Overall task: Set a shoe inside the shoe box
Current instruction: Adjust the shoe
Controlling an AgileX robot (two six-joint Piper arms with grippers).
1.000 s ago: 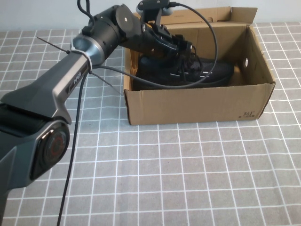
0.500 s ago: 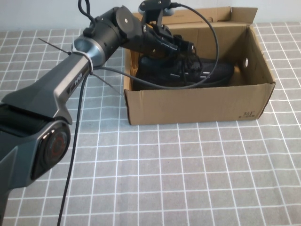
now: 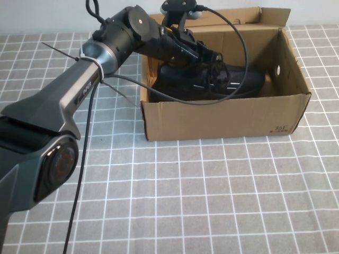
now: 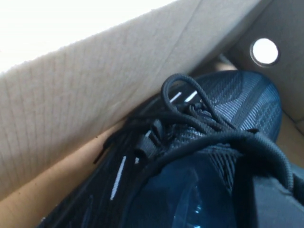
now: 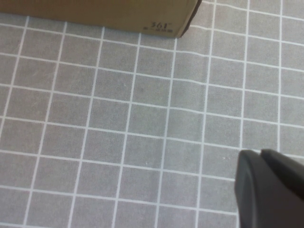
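- Where the left arm reaches over the left end wall of the shoe box (image 3: 222, 115), the left gripper (image 3: 212, 57) sits low inside it, clenched at the laces of the shoe (image 3: 233, 82); whether it actually pinches a lace I cannot tell.
- Inside the shoe box the shoe lies flat on its sole, its long axis running along the box's length.
- Its heel is toward the box's left end, under the arm, and its toe points toward the right end wall, stopping short of it with bare cardboard between.
- From the left wrist view, the shoe (image 4: 228, 123) shows its looped laces and short light stripes, close beside a long wall of the shoe box (image 4: 85, 114), with a round hole in the end wall past the toe.
- Off the box's right front corner, the right gripper (image 5: 268, 187) hangs clenched and empty above the checked worktop (image 5: 118, 142), well apart from the shoe box (image 5: 118, 14).
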